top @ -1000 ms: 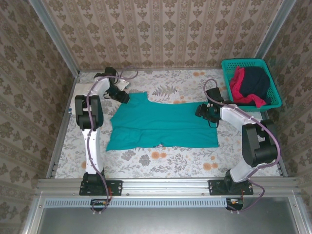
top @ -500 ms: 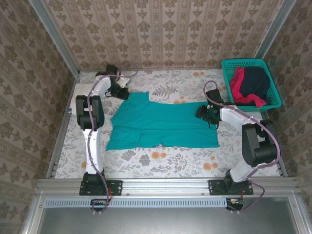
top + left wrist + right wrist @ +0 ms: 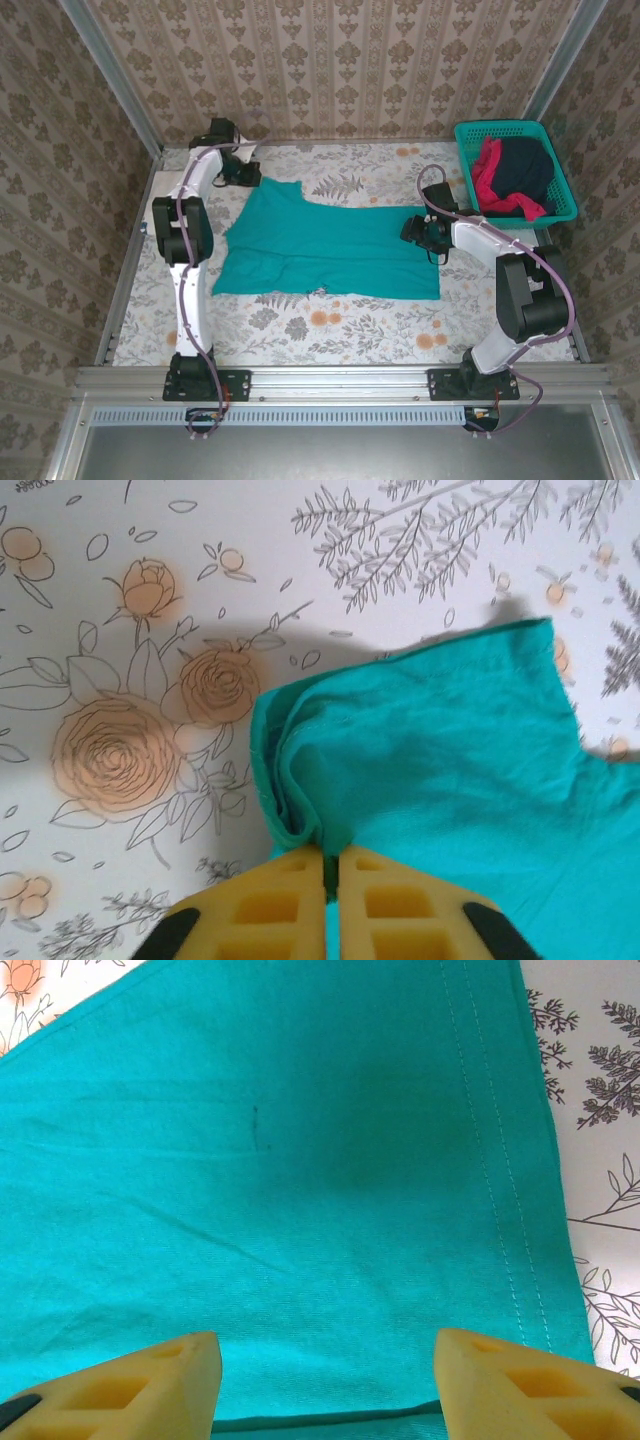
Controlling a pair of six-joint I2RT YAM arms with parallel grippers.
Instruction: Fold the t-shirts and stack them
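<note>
One teal shirt (image 3: 330, 250) lies spread on the desk (image 3: 350, 330), with my left pincer (image 3: 331, 858) nipping one corner of it.
My left pincer is closed narrow on a bunched fold at the shirt's far left corner, and the cloth is puckered just ahead of the tips. My right pincer (image 3: 325, 1348) stands wide, holding nothing, low over the shirt's right edge near its stitched hem. Two more shirts, one red shirt (image 3: 488, 165) and one dark navy shirt (image 3: 525, 165), lie heaped together in the single teal basket (image 3: 515, 128) at the desk's far right corner.
</note>
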